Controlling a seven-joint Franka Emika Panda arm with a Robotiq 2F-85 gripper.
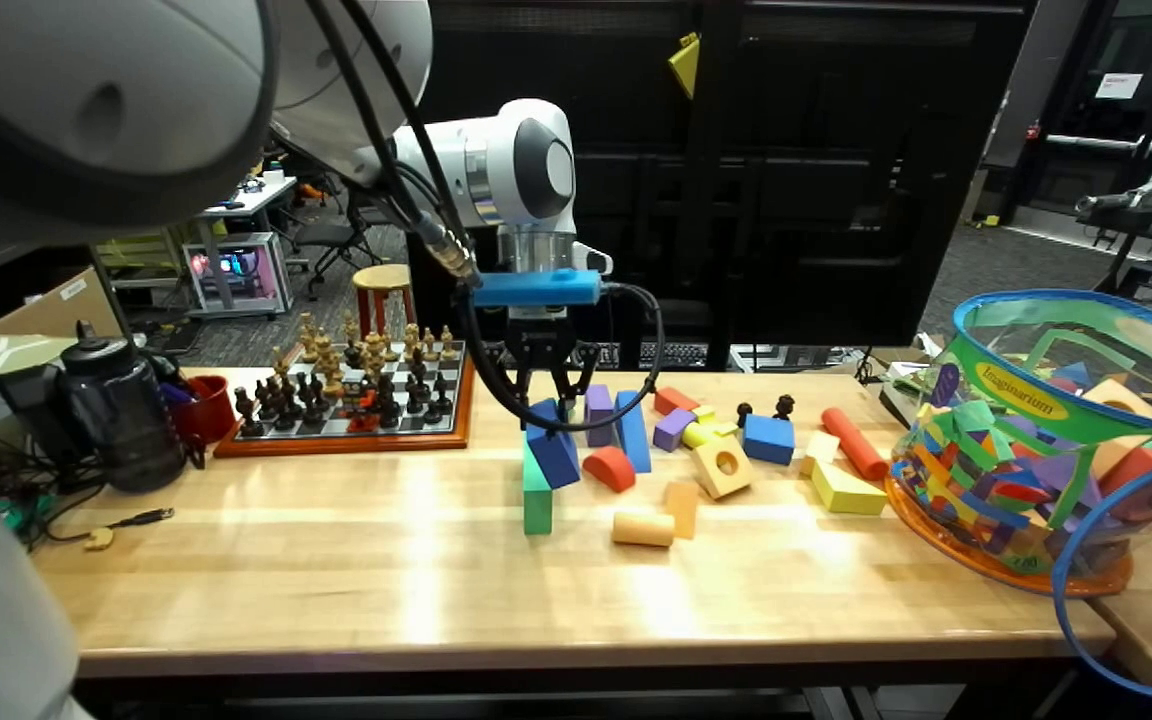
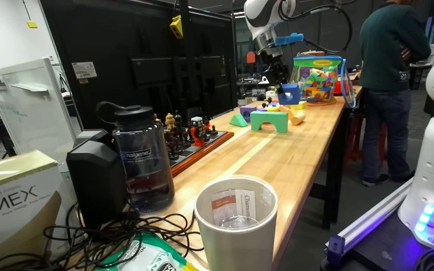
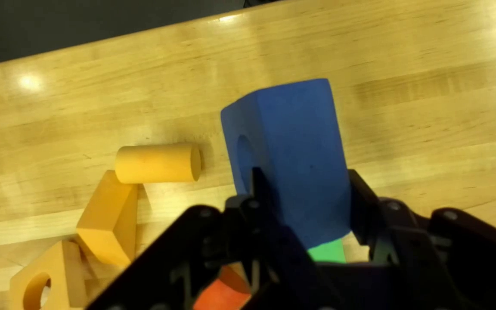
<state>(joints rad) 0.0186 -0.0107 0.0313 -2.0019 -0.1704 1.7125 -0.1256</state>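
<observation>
- Basically, gripper (image 3: 305, 181) is clamped on a holed blue block (image 3: 302, 133), one finger against each side.
- Block is held up off the surface (image 1: 356, 560), right by the green arch (image 2: 269, 116); can't tell if the two touch.
- Long axis: roughly top to bottom in the wrist view, leaning slightly; slanted in an exterior view, lower end toward picture right. Holed side faces picture left in the wrist view.
- Singles: one orange cylinder (image 1: 643, 529), one red cylinder (image 1: 854, 443), one orange slab (image 1: 682, 508), one tan holed block (image 1: 724, 486), one red half-round (image 1: 610, 468), one green triangle (image 2: 238, 120).
- Two purple blocks (image 1: 673, 430); two more blue blocks on the surface.
- One chessboard (image 1: 341, 440), one clear bag (image 1: 1021, 392) of blocks, contents too jumbled to count.
- Hidden: block's hole partly behind a finger in the wrist view; just a corner of green arch shows there under the block.
- Black cable (image 1: 658, 340) loops across the gripper area in an exterior view.
- Person (image 2: 388, 56) at the back, head cut off.
- Two small dark knobs (image 1: 784, 406) behind a grounded blue one, hard to make out.
</observation>
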